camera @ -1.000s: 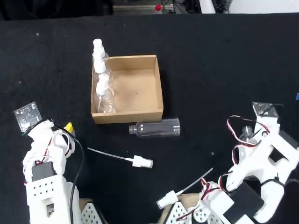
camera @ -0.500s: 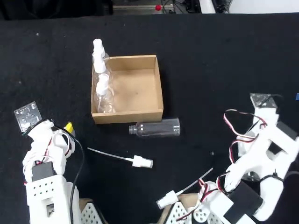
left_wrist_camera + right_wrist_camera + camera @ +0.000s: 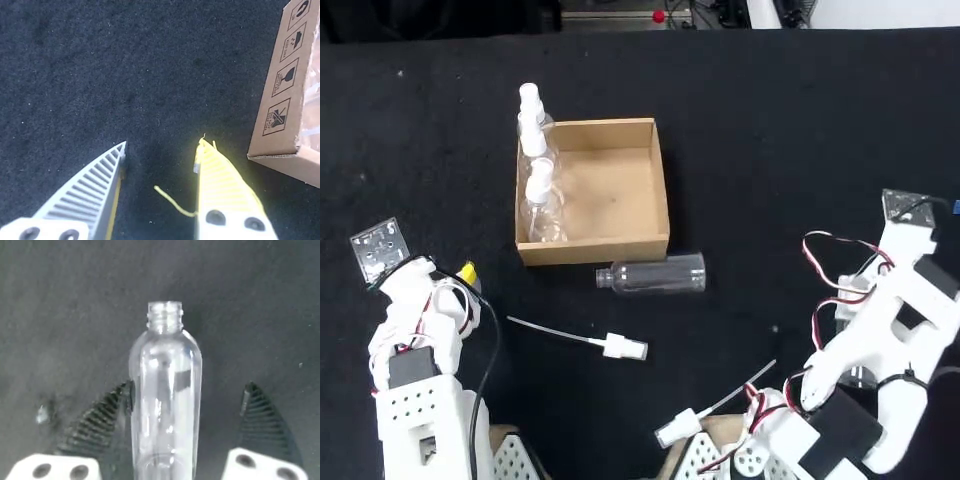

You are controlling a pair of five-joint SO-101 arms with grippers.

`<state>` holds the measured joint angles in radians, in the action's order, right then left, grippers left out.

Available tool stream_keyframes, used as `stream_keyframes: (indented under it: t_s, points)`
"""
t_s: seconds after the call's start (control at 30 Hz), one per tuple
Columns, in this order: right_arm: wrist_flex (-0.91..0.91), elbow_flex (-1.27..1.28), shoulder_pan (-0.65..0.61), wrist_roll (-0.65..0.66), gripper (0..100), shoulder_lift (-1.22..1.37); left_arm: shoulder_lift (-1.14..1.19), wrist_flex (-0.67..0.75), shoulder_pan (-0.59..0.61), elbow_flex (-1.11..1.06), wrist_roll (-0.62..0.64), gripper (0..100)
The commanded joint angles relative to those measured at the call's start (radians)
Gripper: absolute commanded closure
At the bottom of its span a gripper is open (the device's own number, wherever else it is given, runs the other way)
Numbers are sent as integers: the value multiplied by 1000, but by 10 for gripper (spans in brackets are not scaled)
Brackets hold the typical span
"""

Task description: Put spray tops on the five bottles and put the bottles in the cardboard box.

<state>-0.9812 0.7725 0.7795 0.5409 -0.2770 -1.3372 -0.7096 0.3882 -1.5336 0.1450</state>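
A cardboard box (image 3: 610,190) stands mid-table, and three capped bottles (image 3: 542,205) line its left wall. One uncapped clear bottle (image 3: 652,273) lies just in front of the box. Two spray tops with long tubes lie nearer the arms, one (image 3: 623,348) in the middle and one (image 3: 680,428) at the front edge. In the right wrist view a second uncapped bottle (image 3: 165,385) lies between the spread fingers of my right gripper (image 3: 186,386); one finger is close to it, the other apart. My left gripper (image 3: 162,145) hangs open over bare cloth beside the box's corner (image 3: 285,100).
Black cloth (image 3: 770,130) covers the whole table. My left arm (image 3: 415,330) stands at the front left and my right arm (image 3: 880,340) at the front right, with loose red and white wires. Open cloth stretches behind and to the right of the box.
My right arm has swung to the right and a little farther back, and now covers the bottle that showed beside it. The left arm, box and loose parts have not moved.
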Motion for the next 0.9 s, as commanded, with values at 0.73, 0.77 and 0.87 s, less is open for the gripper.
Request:
stream_keyframes:
  t_s: [0.73,0.77,0.87]
  points:
    - [52,-108,-29,109,988,214,-12,3,-7,28,3,798]
    - [52,-108,-31,120,988,213,-12,3,-7,28,3,798]
    - [28,-107,-32,120,988,168,-12,-5,-7,30,2,798]
